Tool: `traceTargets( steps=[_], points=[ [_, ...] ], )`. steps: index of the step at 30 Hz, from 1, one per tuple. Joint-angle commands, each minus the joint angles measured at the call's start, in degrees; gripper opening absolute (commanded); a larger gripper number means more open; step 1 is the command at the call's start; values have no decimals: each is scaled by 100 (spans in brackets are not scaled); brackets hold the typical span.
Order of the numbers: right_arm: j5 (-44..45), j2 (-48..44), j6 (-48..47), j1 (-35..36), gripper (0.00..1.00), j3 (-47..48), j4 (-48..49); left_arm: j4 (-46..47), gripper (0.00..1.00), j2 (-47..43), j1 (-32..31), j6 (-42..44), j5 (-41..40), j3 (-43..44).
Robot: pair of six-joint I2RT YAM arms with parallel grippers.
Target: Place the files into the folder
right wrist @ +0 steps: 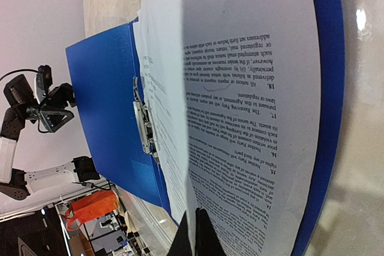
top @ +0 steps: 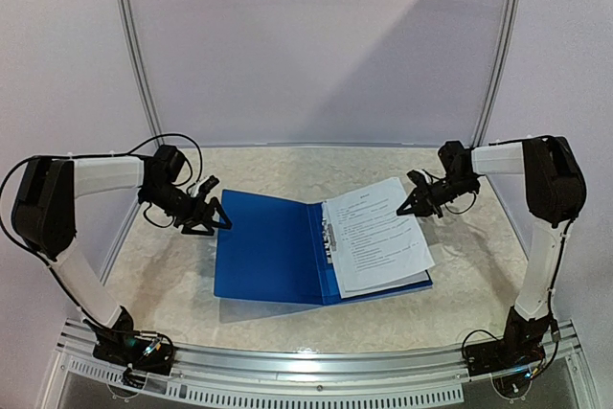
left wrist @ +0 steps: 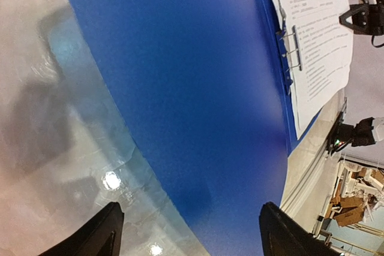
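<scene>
The blue folder (top: 263,246) lies open and flat on the table, with a metal clip (top: 330,237) at its spine. The files (top: 378,232) lie on its right half. My right gripper (top: 407,206) is shut on the far right corner of the top sheet (right wrist: 165,88) and holds it lifted off the printed sheet below (right wrist: 258,118). My left gripper (top: 218,213) is open and empty, just above the folder's far left edge. In the left wrist view its fingers (left wrist: 96,232) straddle the blue cover (left wrist: 198,88) and its edge.
The marbled tabletop (top: 450,304) surrounds the folder. A metal rail (top: 326,366) runs along the near edge. Pale curved walls stand behind and at both sides. Clutter lies beyond the table in the wrist views.
</scene>
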Motion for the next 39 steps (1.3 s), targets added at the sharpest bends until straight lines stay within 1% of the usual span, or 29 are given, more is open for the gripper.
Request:
traceTargets(
  steps=[1, 12, 17, 23, 28, 39],
  points=[
    [-130, 75, 65, 95, 0, -64, 252, 75, 80, 65, -5, -9, 78, 17],
    [-158, 157, -20, 159, 0, -104, 205, 62, 80, 23, -5, 20, 44, 24],
    [74, 182, -397, 160, 0, 19, -253, 57, 80, 27, -8, 25, 43, 33],
    [30, 200, -366, 241, 0, -88, -85, 41, 79, 22, -17, 36, 39, 59],
    [0, 214, -147, 262, 0, -77, 146, 36, 79, -7, -17, 47, 26, 57],
    [40, 150, -74, 316, 0, -165, 104, 23, 79, 1, -12, 45, 52, 68]
  ],
)
